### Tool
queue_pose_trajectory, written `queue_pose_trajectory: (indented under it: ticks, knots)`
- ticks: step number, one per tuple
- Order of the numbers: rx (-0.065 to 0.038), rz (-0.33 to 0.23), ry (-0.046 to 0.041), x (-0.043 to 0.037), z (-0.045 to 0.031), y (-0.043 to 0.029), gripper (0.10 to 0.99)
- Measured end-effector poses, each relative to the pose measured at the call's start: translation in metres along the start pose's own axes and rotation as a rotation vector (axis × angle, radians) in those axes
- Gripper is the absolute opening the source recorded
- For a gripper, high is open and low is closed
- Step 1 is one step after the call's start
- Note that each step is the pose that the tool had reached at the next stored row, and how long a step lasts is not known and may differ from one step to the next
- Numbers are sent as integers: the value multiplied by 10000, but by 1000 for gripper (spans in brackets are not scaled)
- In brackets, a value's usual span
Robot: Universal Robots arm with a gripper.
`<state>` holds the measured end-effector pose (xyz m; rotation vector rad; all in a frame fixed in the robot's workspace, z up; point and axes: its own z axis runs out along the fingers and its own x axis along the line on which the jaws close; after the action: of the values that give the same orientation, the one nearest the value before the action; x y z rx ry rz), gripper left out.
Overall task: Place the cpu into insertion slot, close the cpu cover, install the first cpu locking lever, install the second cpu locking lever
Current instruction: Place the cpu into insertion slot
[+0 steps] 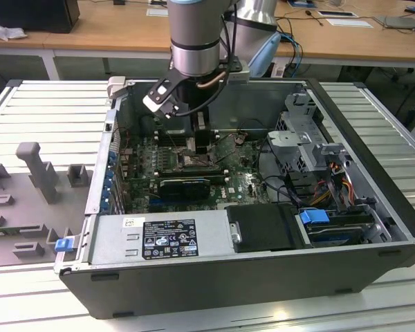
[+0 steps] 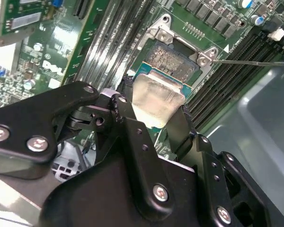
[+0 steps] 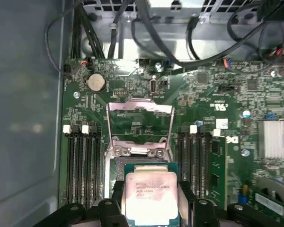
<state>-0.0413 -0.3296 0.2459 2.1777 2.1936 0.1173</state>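
Tabletop (image 1: 48, 104): grey and slatted, carrying the open computer case (image 1: 214, 277), with wooden desks behind; insertion slot (image 2: 173, 59) deep inside the case on the green motherboard (image 3: 217, 94).
Insertion slot: square and dark-framed, pale pin field partly exposed, not yet filled.
Cpu (image 3: 149, 196): silver top up, hanging over one side of the insertion slot and covering only part of it; contact with the slot impossible to judge.
Pincer (image 3: 150, 201): set wide across the cpu, one black finger (image 3: 117, 194) on each of two opposite edges; right above the insertion slot in the exterior view.
Cpu cover (image 3: 139, 108): swung open, lying back beyond the far edge of the insertion slot, opposite the cpu.
Lever rod (image 2: 246, 61): thin, metallic, unhooked, reaching away from one corner of the insertion slot.
Memory slots (image 3: 85, 161): long black rows flanking the insertion slot on both sides.
Risk, pins: probably the worst outcome; bent pins likely from any sideways drag across the insertion slot or from lowering off-square.
Risk, tilt: one edge caught on the slot frame if released before lying flat and centred.
Risk, slip: thin edges, wide grip; a drop onto the pin field possible with any jolt.
Risk, orientation: corner marks hard to read against the insertion slot, so wrong rotation not excluded.
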Motion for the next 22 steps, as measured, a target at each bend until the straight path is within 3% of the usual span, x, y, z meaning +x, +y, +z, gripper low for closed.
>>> queue_pose_trajectory:
  ticks: [2, 3, 11, 22]
  knots:
    - [1, 1, -1, 7, 73, -21, 525]
    - [0, 10, -1, 7, 122, -68, 525]
    - [4, 394, -36, 49, 295, -83, 525]
    - [11, 361, -33, 94, 396, -91, 525]
